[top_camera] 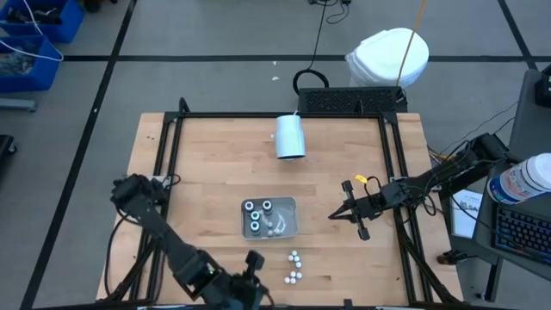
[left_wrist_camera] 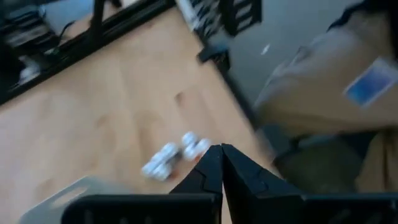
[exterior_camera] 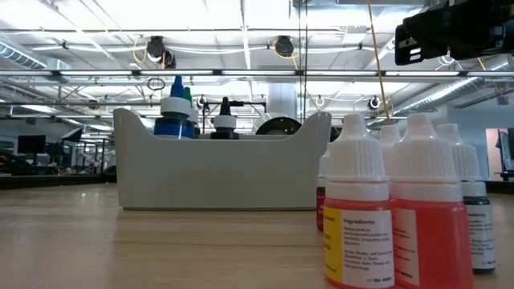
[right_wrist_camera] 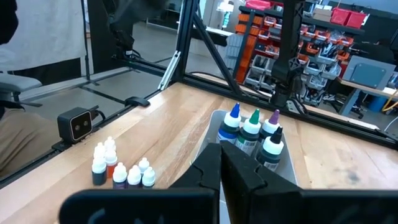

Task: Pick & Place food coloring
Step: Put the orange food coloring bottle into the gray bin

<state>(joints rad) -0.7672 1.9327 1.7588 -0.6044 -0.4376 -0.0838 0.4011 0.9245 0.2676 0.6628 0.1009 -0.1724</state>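
The small white-capped bottles point(top_camera: 294, 267) are seen standing in a loose cluster on the worktop point(top_camera: 207, 164), near its front edge, at about 5 o'clock from the tray point(top_camera: 291, 226). In the low view two of them point(exterior_camera: 393, 209) are shown close up, filled with red-orange liquid, with darker ones just behind. In the right wrist view the same cluster point(right_wrist_camera: 121, 168) is seen beside the tray, apart from it. Four larger bottles point(top_camera: 258, 215) with coloured tips are held upright inside the grey tray point(right_wrist_camera: 211, 127); blue, green, purple and black tips point(right_wrist_camera: 255, 130) can be made out.

The left gripper point(top_camera: 252, 258) is placed at 9 o'clock of the loose cluster, near it; its jaws are shown closed, tips together, with nothing held point(left_wrist_camera: 221, 152). The right gripper point(top_camera: 346, 211) is placed at 3 o'clock of the tray, well apart from it, jaws closed and empty point(right_wrist_camera: 221, 155).

A white cup point(top_camera: 290, 136) is seen lying on its side at 12 o'clock of the tray, near the worktop's far edge.
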